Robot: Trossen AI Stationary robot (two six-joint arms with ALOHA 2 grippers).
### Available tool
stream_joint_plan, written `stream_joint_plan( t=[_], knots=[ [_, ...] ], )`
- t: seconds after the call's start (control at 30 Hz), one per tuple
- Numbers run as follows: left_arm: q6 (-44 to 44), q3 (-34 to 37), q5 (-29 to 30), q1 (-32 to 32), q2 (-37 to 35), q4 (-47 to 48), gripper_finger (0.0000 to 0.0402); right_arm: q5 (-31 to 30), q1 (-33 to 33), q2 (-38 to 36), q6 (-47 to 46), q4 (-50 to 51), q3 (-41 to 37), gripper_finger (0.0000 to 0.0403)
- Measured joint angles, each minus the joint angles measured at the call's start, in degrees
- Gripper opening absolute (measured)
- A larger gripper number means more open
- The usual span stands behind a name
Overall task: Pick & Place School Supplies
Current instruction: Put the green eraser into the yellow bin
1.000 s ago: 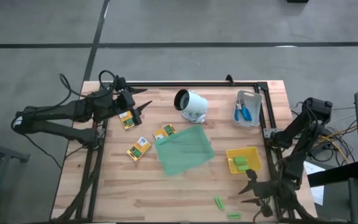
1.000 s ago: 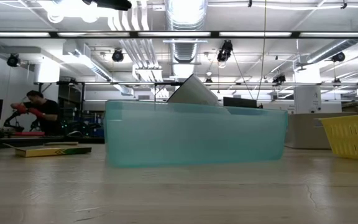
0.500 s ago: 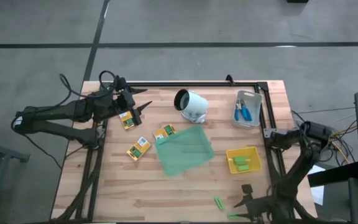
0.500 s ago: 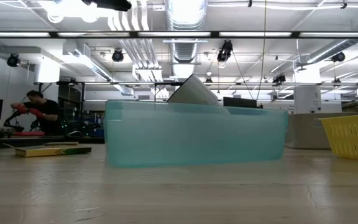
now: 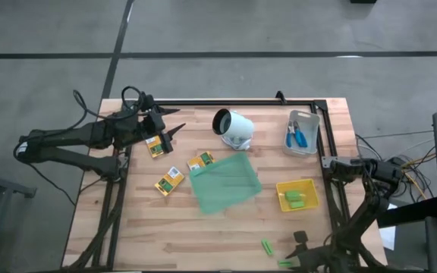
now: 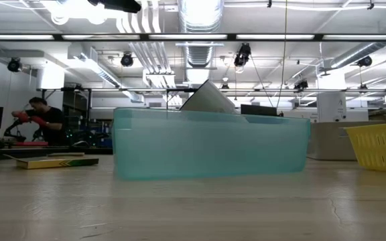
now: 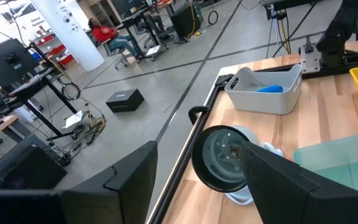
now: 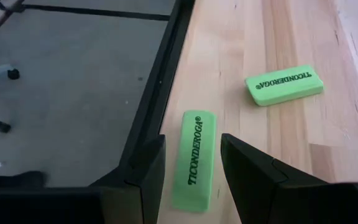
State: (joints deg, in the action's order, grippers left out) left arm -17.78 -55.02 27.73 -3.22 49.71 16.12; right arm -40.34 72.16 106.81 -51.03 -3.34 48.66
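A: The green eraser (image 8: 193,158) lies flat at the near edge of the table (image 5: 203,235), right between the right gripper (image 8: 191,168)'s two dark fingers, which stand apart on either side of it.

B: Do the fingers touch it?

A: The fingers look clear of it on both sides, though the wrist view does not settle whether they are down at its level or above it. A second eraser (image 8: 284,84) lies beyond, apart from the first and turned across it.

B: And the left arm?

A: The left gripper (image 5: 174,131) waits over the far left part of the table, fingers spread and holding nothing. One yellow-and-green packet (image 5: 155,146) lies just beside it; two more packets (image 5: 169,180) (image 5: 200,161) lie nearer the flat green tray (image 5: 224,183).

B: Anything already sorted?

A: Green erasers sit in the yellow tray (image 5: 297,194), and blue-handled scissors (image 5: 298,137) lie in the pale bin (image 5: 303,133) at the far right.
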Motion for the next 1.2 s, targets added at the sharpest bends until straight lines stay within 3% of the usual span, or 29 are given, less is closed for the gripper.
stream_joint_plan(
  t=[0.77, 1.2],
  knots=[
    [0.0, 0.0, 0.0, 0.0, 0.0, 0.3, 0.0236, 0.0, 0.0, 3.5, 0.4, 0.8, 0.3, 0.0147],
    [0.0, 0.0, 0.0, 0.0, 0.0, 0.2, 0.0236, 1.1, 0.0, 3.4, 0.1, 1.3, 0.2, 0.0097]
  ],
)
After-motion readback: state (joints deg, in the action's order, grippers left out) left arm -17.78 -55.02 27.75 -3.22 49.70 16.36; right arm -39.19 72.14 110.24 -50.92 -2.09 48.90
